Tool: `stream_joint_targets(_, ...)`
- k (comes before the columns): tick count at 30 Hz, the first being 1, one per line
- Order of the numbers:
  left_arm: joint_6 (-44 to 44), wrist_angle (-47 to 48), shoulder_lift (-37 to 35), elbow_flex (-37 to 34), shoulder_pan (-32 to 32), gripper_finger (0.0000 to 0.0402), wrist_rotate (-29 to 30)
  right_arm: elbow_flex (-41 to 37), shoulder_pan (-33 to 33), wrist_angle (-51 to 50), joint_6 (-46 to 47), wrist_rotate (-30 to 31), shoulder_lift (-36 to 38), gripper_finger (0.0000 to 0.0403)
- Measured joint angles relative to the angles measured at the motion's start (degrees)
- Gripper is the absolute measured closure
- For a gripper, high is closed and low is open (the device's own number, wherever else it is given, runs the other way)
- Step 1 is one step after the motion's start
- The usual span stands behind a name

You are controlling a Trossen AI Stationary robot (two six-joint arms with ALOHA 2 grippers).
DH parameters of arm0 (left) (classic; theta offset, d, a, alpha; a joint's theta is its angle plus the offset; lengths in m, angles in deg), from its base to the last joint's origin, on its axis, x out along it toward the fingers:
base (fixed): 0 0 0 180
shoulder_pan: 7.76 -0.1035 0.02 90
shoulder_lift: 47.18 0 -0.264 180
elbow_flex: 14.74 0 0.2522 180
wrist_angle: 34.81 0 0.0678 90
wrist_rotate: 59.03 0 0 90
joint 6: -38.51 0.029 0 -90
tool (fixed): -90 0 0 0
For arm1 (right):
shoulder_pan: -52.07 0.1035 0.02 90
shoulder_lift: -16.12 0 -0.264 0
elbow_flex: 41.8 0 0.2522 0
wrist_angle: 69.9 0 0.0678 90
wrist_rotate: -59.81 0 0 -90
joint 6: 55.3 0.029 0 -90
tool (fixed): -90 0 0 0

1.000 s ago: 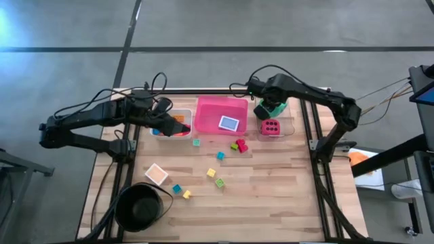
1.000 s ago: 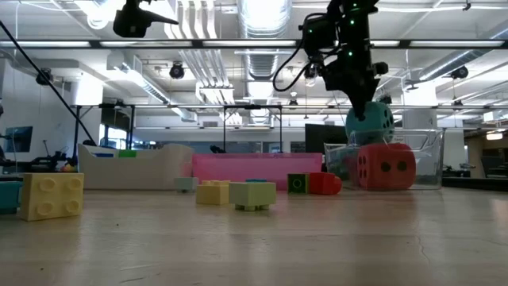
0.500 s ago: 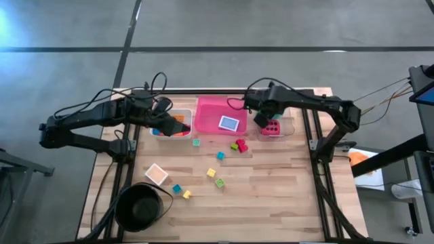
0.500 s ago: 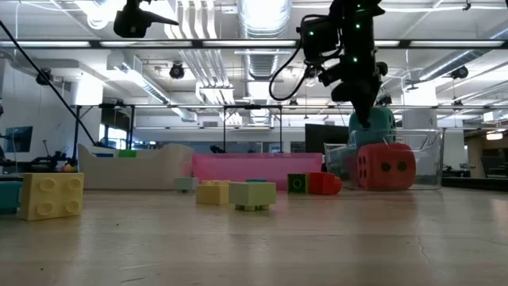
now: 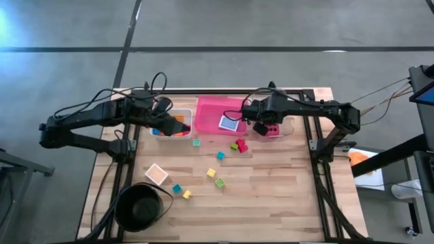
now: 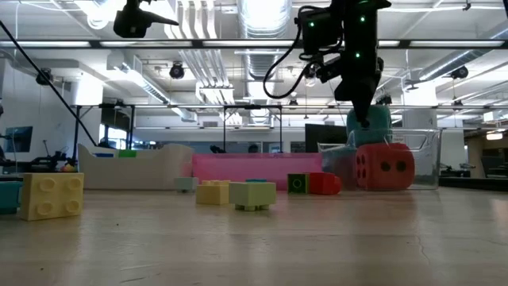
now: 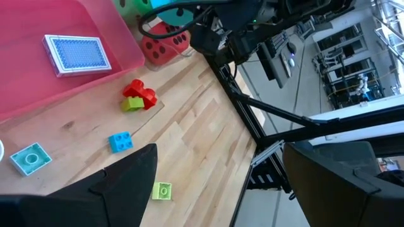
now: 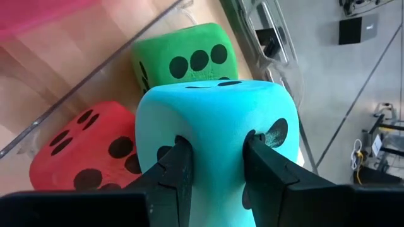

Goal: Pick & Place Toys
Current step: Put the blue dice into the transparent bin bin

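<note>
I'm working at a wood table [image 5: 271,183] in a big room w/ long ceiling lights and a grey floor. My right gripper [image 8: 214,161] is squeezing the teal die [image 8: 218,126], both fingers [image 8: 178,170] pushing into its soft side. In the low view I'm holding it up above the red die [image 6: 386,166]. From the high view my right gripper [image 5: 260,125] is sitting over the near left corner of the clear tray [image 5: 290,127], just beside the pink tray [image 5: 210,108]. The red die is sitting in the clear tray, and the green die [image 8: 183,63] is sitting right behind it, touching it.

The pink tray is holding one blue deck of cards lying flat. In front of it on the table, red and green blocks [image 5: 239,145] are lying together, w/ a blue block [image 5: 220,156] and a teal block [image 5: 196,142] near them. More little blocks, yellow [image 5: 211,173], green [image 5: 220,183], blue [image 5: 176,189] and yellow [image 5: 186,194], are lying closer to the front.

My left gripper [image 5: 161,116] is waiting w/ its fingers [image 7: 126,183] spread wide, holding nothing, over the white tray [image 5: 184,114] w/ orange and blue blocks in it. A second deck [image 5: 156,174] is lying near the black bowl [image 5: 140,207] at the front left corner.
</note>
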Motion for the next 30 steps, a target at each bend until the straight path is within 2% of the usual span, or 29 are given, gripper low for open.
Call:
stream_joint_targets(21, -0.02, 0.00, 0.00, -0.02, 0.00, 0.0061, -0.02, -1.43, -0.17, 2.77, -3.23, -0.75, 0.13, 0.0311)
stream_joint_targets(30, -0.02, 0.00, 0.00, -0.02, 0.00, 0.0061, -0.02, 0.09, -0.15, 2.96, -4.21, -4.90, 0.09, 0.0115)
